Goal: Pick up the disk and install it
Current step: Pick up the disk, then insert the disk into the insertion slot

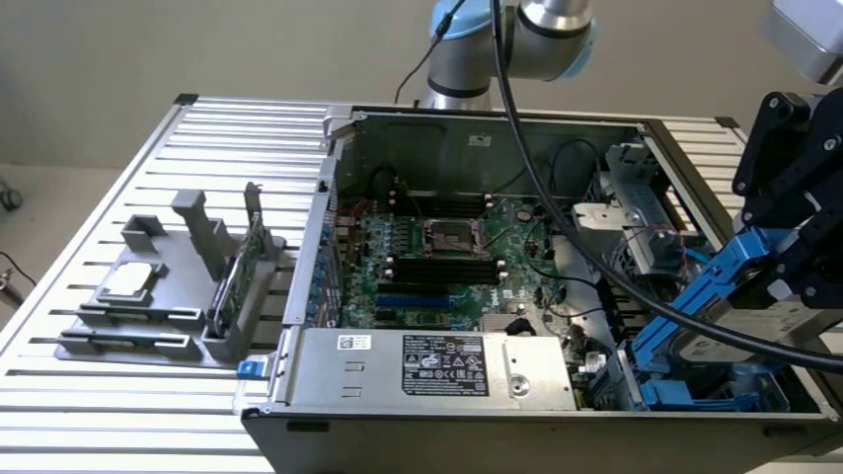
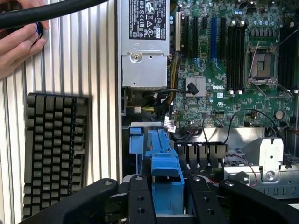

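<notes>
From where I stand, the black two-fingered gripper [image 1: 780, 281] has the disk [image 1: 791, 318], a flat silver-grey metal hard drive framed by bright blue plastic side rails, up in the air at the exterior view's right. It hangs tilted over the corner of the open grey metal computer case [image 1: 345, 148], just above the blue plastic drive bay [image 1: 685, 390], and I cannot tell whether it touches the bay yet. Through the wrist view the black fingers [image 2: 140, 200] sit pressed against either side of the blue-railed disk [image 2: 166, 172], pinching it between them, with the gripper [image 2: 169, 193] looking down past it to the green motherboard [image 2: 219, 88] and the grey boxy power supply [image 2: 144, 51]. So the picking up looks done, and I would say the installing is in hand, somewhere past the halfway mark. Seating it calls for the rails to be squared up with the bay's guides and the tilt taken out (the thick black cable [image 1: 527, 158] drooping across that corner looks like something that could snag). Over on the slatted metal table [image 1: 224, 128], well apart from all this, the grey plastic parts holder [image 1: 197, 346] keeps its small square silver chip [image 1: 132, 281] and thin green circuit card [image 1: 251, 262]; a dark keyboard [image 2: 56, 149] lies beside the case, with a person's hand [image 2: 16, 44] resting near it.
</notes>
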